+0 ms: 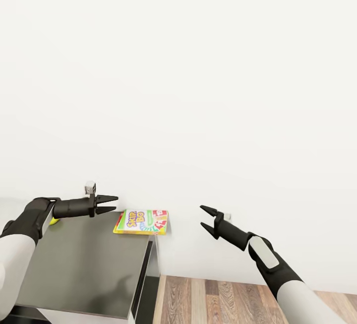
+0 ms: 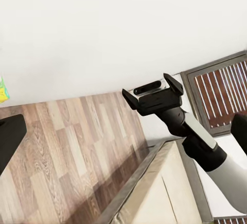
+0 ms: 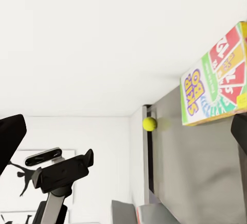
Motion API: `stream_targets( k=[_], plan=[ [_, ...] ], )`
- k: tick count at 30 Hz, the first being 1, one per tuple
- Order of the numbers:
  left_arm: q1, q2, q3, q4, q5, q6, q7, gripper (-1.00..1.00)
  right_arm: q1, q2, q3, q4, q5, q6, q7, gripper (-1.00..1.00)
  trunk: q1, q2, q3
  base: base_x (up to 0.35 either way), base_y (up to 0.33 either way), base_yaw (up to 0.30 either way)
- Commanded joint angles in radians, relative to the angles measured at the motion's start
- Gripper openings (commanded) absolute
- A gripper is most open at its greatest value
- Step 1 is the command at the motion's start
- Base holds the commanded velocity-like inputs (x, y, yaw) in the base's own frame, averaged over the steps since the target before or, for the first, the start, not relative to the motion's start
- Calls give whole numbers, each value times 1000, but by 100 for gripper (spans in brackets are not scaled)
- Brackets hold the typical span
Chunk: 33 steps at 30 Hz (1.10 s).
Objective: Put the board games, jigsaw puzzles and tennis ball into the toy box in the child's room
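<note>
A white-green board game with purple lettering lies flat on the far right corner of the table, against the wall. In the right wrist view the same board game lies near the tennis ball. In the head view the tennis ball peeks out from behind my left forearm. My left gripper hovers open above the table top, just left of the game, holding nothing. Off the table's right end, my right gripper hangs open and empty over the floor.
A white wall runs directly behind the table. Wood-plank floor lies to the right of the table's end. The left wrist view has a cream slab on a dark frame and a brown slatted panel.
</note>
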Motion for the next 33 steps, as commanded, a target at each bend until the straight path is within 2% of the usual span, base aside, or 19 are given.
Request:
stream_targets(
  k=[1,7,10,13,21,25,33],
  plan=[
    [-1,-1,4,-1,-10,11,-8,100,0,0,3,0,-2,-1,3,100,4,-8,-5,0,0,0],
    [-1,-2,6,-1,-10,12,-8,100,1,5,7,1,7,-15,-8,100,27,-50,-23,0,0,0],
    [-1,-2,6,-1,-10,12,-8,100,1,21,11,3,11,-18,-18,100,39,-71,-33,0,0,0],
    [-1,-2,5,-1,-10,11,-8,100,0,43,6,21,10,-20,-59,100,50,-92,-42,0,0,0],
    [-1,-2,5,-1,-10,11,-8,100,-11,76,-5,77,4,-49,-177,100,81,-148,-67,0,0,0],
    [-1,-2,6,-1,-10,11,-8,100,-16,84,-8,113,3,-94,-209,100,96,-176,-80,0,0,0],
    [-1,-1,6,-1,-10,10,-8,100,-18,91,-8,123,4,-108,-218,100,127,-232,-105,0,0,0]
  ],
)
